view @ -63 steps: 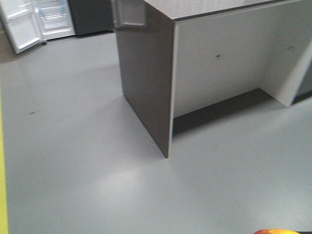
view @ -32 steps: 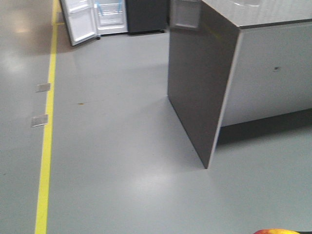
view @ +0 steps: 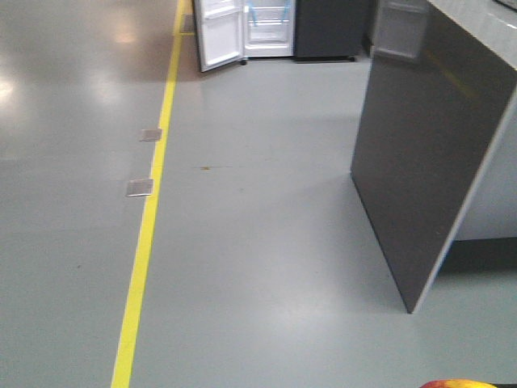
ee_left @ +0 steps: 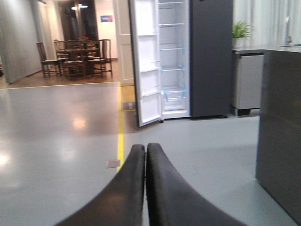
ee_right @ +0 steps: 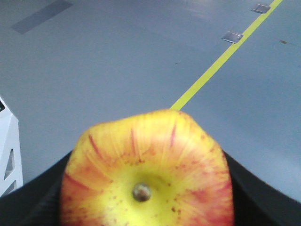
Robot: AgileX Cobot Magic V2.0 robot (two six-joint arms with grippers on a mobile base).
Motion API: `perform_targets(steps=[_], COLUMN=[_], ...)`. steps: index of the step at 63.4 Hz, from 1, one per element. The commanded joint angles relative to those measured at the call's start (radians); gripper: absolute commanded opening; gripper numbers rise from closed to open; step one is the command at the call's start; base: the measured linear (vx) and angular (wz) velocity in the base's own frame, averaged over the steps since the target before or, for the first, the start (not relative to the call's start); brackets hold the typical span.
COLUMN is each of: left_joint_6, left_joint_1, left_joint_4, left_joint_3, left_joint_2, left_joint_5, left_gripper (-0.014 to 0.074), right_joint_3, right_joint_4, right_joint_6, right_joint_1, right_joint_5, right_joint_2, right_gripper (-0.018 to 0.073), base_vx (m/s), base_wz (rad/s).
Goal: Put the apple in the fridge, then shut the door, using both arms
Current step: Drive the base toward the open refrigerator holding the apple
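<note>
Apple (ee_right: 146,160) gripped in right pincer (ee_right: 147,193), left pincer (ee_left: 146,157) closed, empty; fridge (ee_left: 175,61) well off, door (ee_left: 146,70) open, so placing and closing remain undone.

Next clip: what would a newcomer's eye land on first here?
The apple, yellow streaked red, fills the right wrist view, held in the right gripper between black jaws. Across the grey floor, the fridge stands far off with its door swung open, white inside, and a yellow floor line runs toward it.
</note>
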Motion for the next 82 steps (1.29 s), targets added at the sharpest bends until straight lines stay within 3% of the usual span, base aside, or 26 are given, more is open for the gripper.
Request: perform_targets(steps=[1,82], left_joint_6=[-0.003,-0.003], left_joint_1=[0.0,0.0], left_joint_4=[-0.002,-0.002], left_joint_3=[0.022,0.022], left_joint_2=[-0.017,-0.017], left_joint_5=[-0.071,-0.071], left_gripper=[-0.0006,-0.0006], right_joint_3=[-0.023,-0.023], right_joint_4=[0.057,0.057], right_joint_6=[-0.009,-0.009], right_joint_1=[-0.003,-0.003], right_joint_5=[-0.042,-0.042], right_joint_2=[0.01,0.01], right_gripper=[0.0356,0.0356], base_vx=[0.12,0.19], base_wz=[0.37,0.1])
